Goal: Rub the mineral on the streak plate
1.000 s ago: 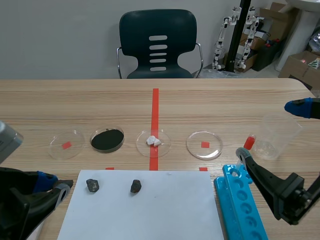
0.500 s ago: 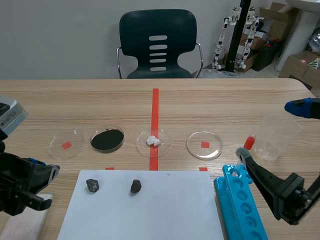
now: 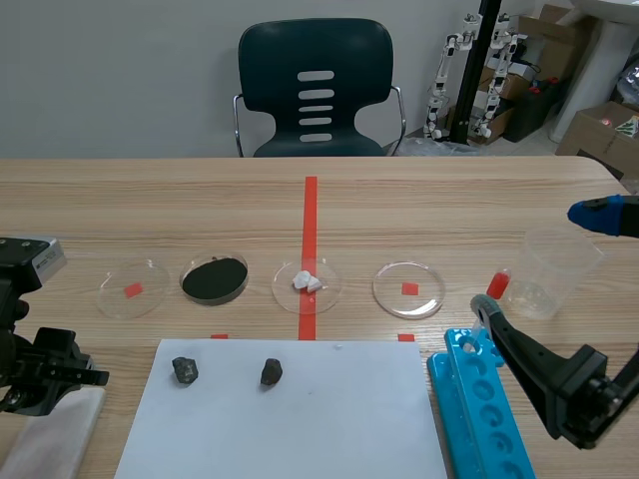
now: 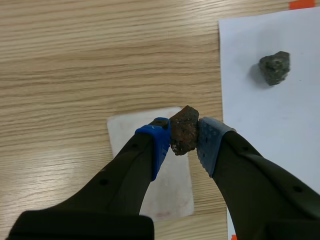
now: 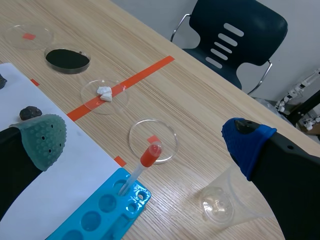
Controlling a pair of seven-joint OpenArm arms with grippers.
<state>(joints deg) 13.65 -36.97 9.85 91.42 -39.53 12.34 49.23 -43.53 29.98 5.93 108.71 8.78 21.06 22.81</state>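
A reddish-brown mineral [image 4: 184, 129] is pinched between the blue pads of my left gripper [image 4: 185, 136], which is shut on it. It hangs just over the white streak plate [image 4: 150, 185], a small tile lying on the wood beside the white paper sheet [image 4: 270, 100]. In the scene view the left gripper [image 3: 62, 377] is low at the left, above the streak plate [image 3: 50, 444]; the mineral is hidden there. My right gripper [image 3: 534, 259] stands open at the right, over the blue rack, holding nothing.
Two dark rocks [image 3: 183, 370] [image 3: 271, 372] lie on the paper sheet [image 3: 300, 419]. Behind it stand several petri dishes: one with black powder [image 3: 215, 279], one with white bits [image 3: 307, 282]. A blue tube rack [image 3: 479, 409], a red-capped tube [image 5: 145, 160] and a clear cup [image 3: 549, 269] are on the right.
My left arm has drawn back to the left and tipped downward, uncovering the streak plate below it. The right arm has not moved.
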